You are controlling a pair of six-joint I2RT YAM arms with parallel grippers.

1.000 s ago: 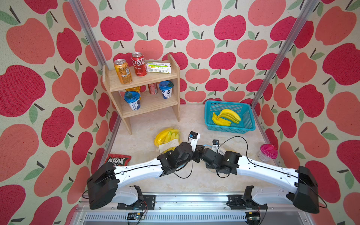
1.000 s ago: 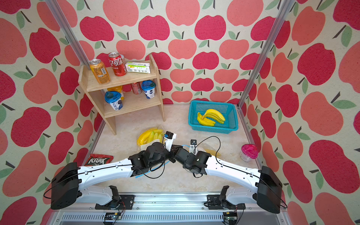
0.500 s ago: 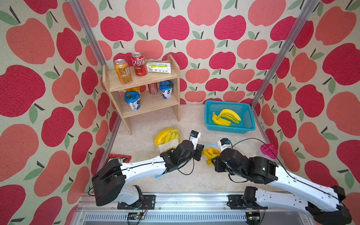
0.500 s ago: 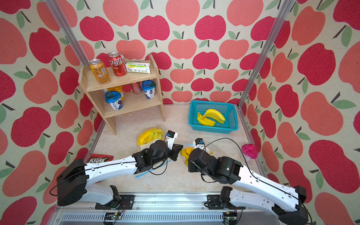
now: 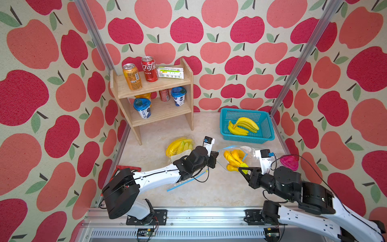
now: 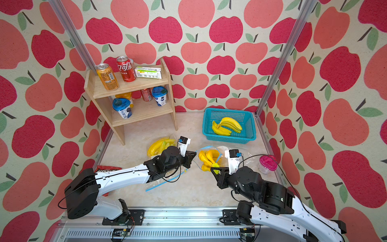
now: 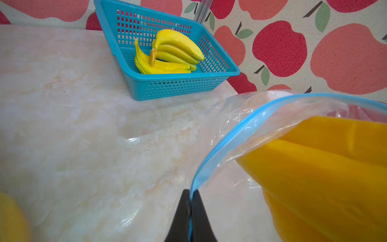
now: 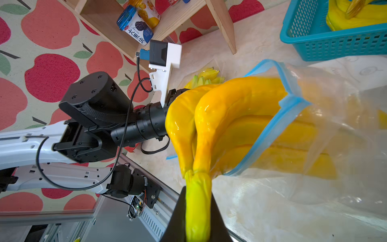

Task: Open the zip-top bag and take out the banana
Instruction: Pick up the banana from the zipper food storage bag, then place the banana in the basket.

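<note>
Left claw [image 7: 190,193] is pinched tight on the bag [image 5: 250,150], right at its blue zip edge, holding that side of the mouth. Right claw [image 8: 198,196] is clamped on the banana [image 8: 230,109] by its green stem. The bag's mouth gapes open. The banana pokes out stem-first, far half inside the plastic.

In both top views the bag sits a bit off the middle of the table [image 5: 209,188] toward 3 o'clock, between the two claws. Basket [image 5: 247,137] with another bunch [image 5: 243,125] is at 1 o'clock and the shelf [image 5: 155,83] at 11. A second bagged bunch [image 5: 178,144] is at the bag's 9 o'clock, a pink tub [image 5: 289,162] at its 3.
</note>
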